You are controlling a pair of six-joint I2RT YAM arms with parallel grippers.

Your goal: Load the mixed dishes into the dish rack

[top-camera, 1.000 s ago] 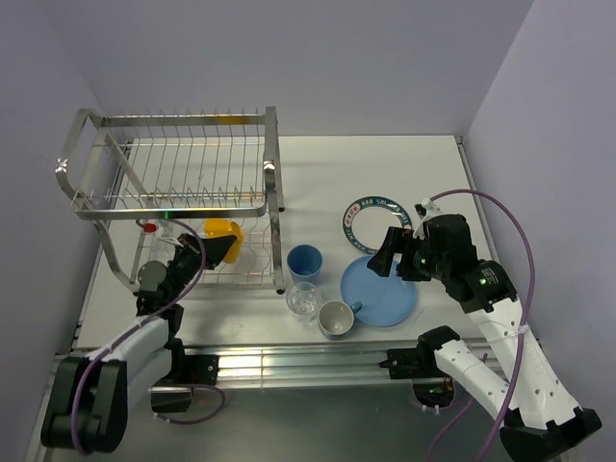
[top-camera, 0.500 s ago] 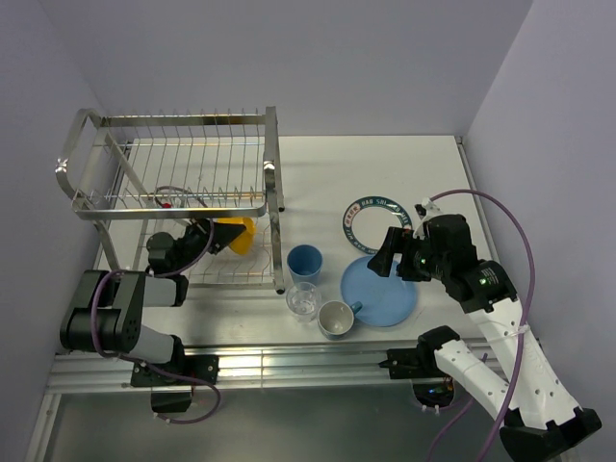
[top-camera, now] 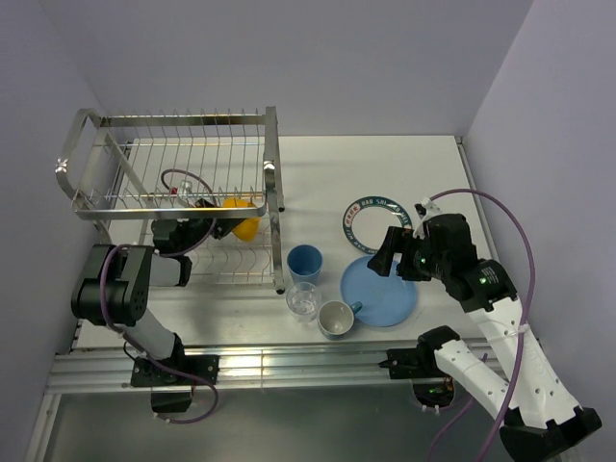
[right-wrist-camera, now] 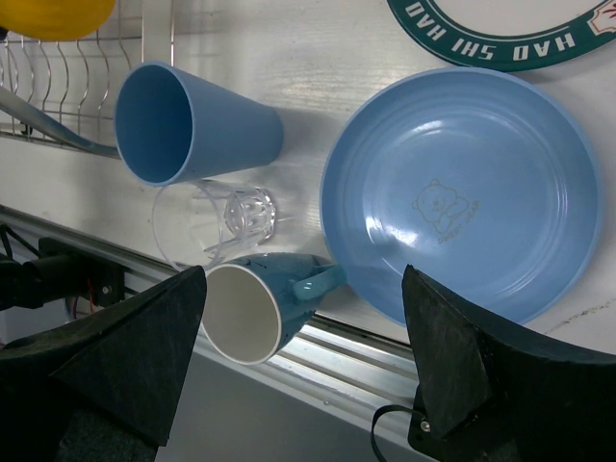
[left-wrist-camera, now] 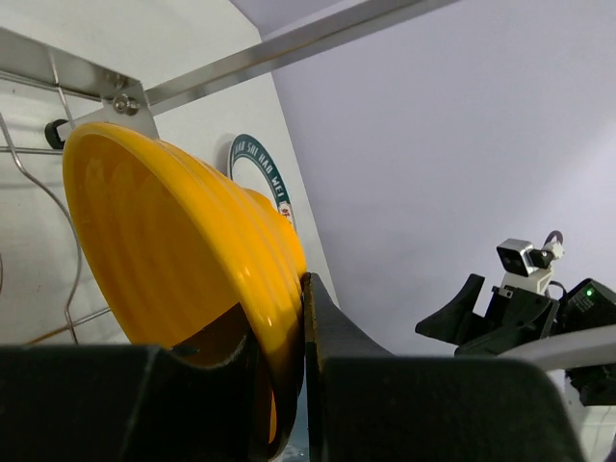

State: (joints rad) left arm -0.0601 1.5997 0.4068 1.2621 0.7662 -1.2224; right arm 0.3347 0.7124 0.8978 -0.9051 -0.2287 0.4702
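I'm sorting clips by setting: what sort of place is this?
Most likely a robotics lab bench, not a real kitchen: plain lilac walls box in a white table, two robot arms are bolted along its aluminium rail, and the kitchenware is just a dish rack and loose dishes.

My left gripper (left-wrist-camera: 279, 337) is black, the bowl (left-wrist-camera: 173, 250) yellow-orange, tumbler (right-wrist-camera: 192, 120) and large plate (right-wrist-camera: 462, 192) blue, the white plate (right-wrist-camera: 500, 34) rimmed dark green, white-lettered.
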